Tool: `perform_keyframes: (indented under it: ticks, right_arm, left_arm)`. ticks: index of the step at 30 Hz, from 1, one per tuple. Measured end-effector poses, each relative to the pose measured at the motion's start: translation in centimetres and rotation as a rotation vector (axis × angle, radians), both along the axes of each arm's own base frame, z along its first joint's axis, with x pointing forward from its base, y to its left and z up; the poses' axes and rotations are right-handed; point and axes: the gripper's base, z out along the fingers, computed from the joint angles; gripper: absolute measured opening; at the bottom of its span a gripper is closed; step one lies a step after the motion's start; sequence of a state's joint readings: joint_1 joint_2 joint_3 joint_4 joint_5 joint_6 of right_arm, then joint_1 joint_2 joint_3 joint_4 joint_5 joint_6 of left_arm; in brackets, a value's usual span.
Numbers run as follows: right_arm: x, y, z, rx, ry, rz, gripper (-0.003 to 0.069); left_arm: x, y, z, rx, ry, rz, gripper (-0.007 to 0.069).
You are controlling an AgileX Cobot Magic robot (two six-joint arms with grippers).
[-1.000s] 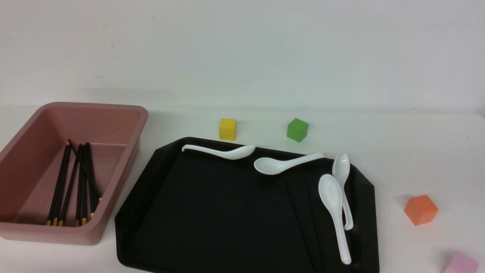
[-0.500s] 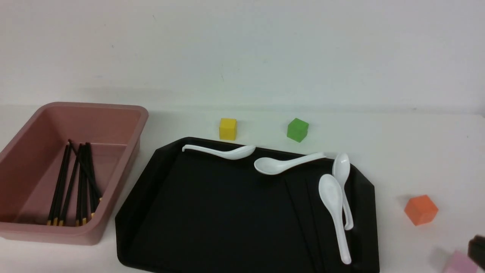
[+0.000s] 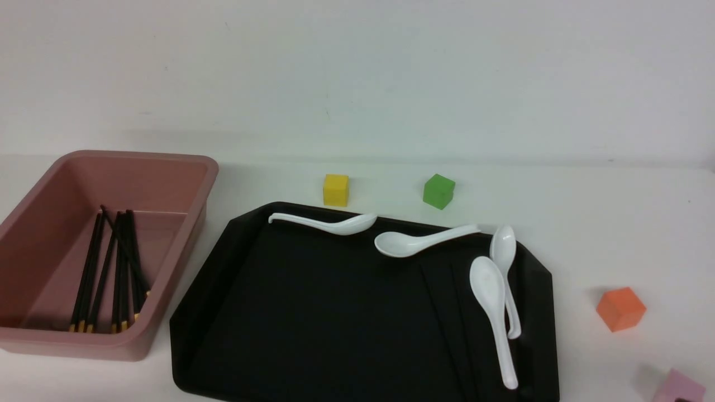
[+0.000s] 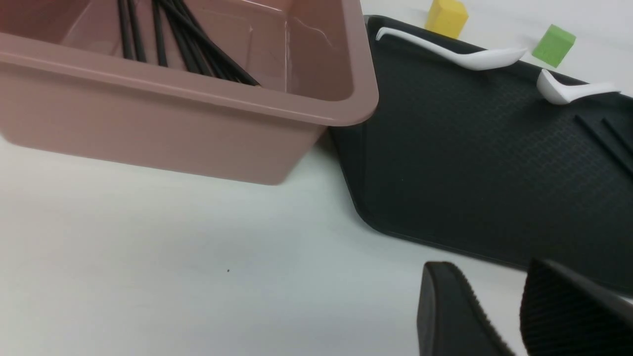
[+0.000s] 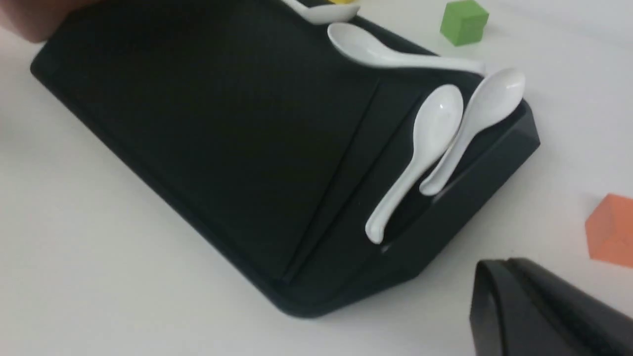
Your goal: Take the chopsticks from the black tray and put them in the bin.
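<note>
**Chopstick transfer: most binned, two to go**

Front view: a bundle of chopsticks (image 3: pixel 111 268) lies in the bin (image 3: pixel 139 156), gold ends toward me; I make out two more, faint, black on black, on the right side of the black tray (image 3: pixel 313 312), just beside the white spoons (image 3: pixel 491 290); I judge the job mostly done, with that pair yet to move; neither claw shows here.

Left wrist view: the left claw (image 4: pixel 487 272) hangs over bare table (image 4: pixel 148 247), just off the tray's rim; fingers narrowly parted, nothing between them; bin near; the tray pair well apart from it.

Right wrist view: the right claw (image 5: pixel 499 287) sits over the table off the tray's corner; it is closed; the pair lies flat and near, beside the closest spoon; I judge this arm better placed for the pick.
</note>
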State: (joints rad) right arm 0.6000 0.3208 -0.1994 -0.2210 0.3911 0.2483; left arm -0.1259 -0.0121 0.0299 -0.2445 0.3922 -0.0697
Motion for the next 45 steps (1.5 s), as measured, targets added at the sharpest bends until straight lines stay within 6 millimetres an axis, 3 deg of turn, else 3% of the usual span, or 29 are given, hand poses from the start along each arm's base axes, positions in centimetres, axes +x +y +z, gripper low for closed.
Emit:
perform_keyframes:
  ticks: [8, 16, 24, 45]
  right_arm:
    - [-0.8, -1.0, -2.4, 0.014, -0.008, -0.057, 0.0022]
    - [-1.6, -2.5, -5.2, 0.163, 0.004, -0.315, 0.003]
    - [-1.7, -3.3, -5.1, 0.205, -0.054, -0.478, 0.0041]
    - [-1.7, -3.4, -5.1, 0.185, -0.062, -0.495, 0.0072]
  left_arm:
    - [0.0, 0.0, 0.0, 0.0, 0.0, 0.0, 0.0237]
    - [0.0, 0.0, 0.0, 0.0, 0.0, 0.0, 0.0237]
    - [0.0, 0.0, 0.0, 0.0, 0.0, 0.0, 0.0237]
    - [0.0, 0.0, 0.0, 0.0, 0.0, 0.0, 0.0237]
